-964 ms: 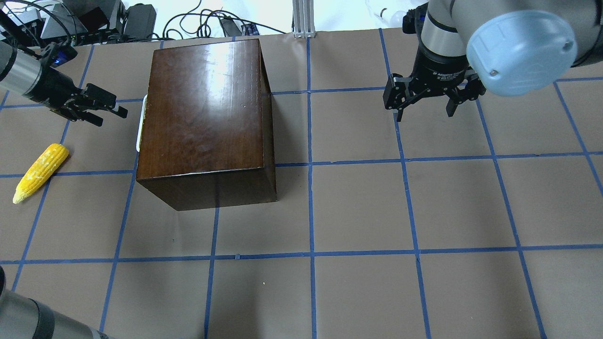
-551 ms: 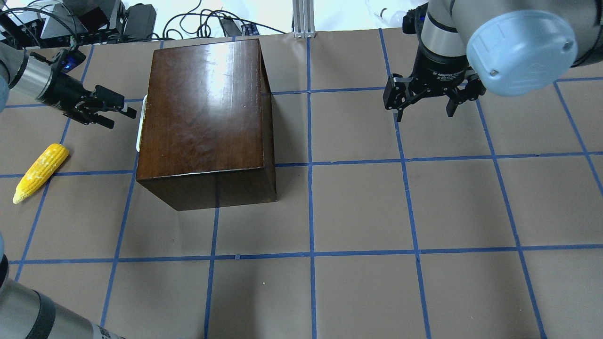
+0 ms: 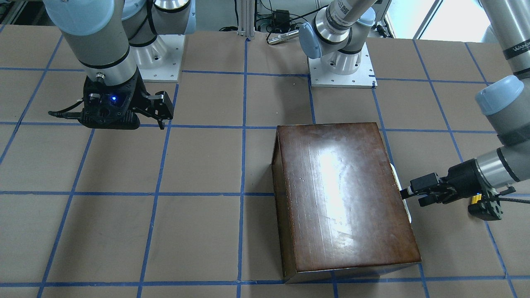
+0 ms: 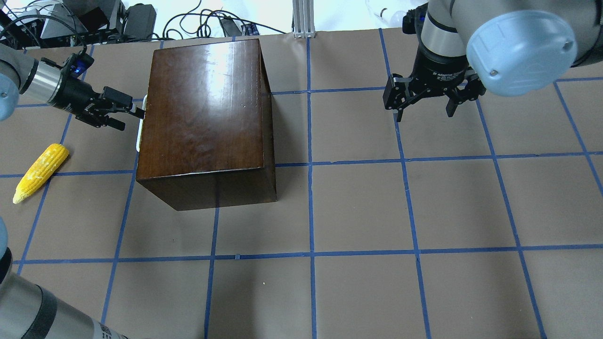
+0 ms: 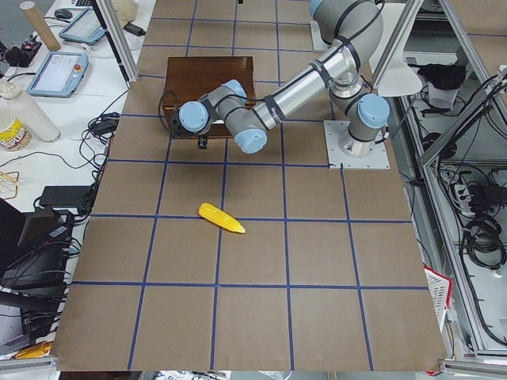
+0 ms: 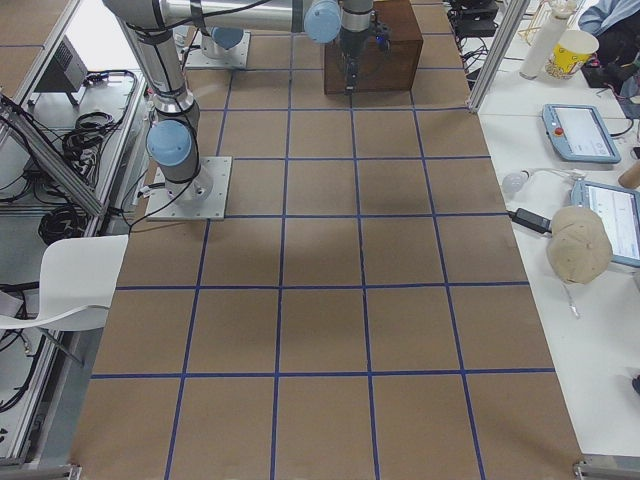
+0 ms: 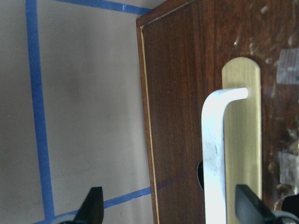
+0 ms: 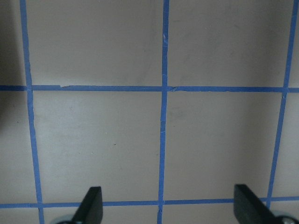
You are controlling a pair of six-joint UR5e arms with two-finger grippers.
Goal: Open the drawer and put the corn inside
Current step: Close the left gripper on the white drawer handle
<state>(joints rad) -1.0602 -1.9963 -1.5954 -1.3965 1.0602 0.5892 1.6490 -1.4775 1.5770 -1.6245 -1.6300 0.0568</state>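
Note:
The dark brown wooden box stands on the table's left half. Its drawer front is flush with the box, so the drawer is shut. A white handle on a brass plate sits on the front and also shows in the overhead view. My left gripper is open right at the handle, and in the left wrist view the handle lies between its fingertips. The yellow corn lies on the table left of the box. My right gripper is open and empty above the table at the far right.
The table is brown paper with a blue tape grid. Cables and electronics lie beyond the far edge. The two arm bases stand at the robot's side. Bare table stretches right of the box.
My left gripper has moved right, from open table up to the box's white handle, and stays open. The corn, the box and the right arm have not moved.

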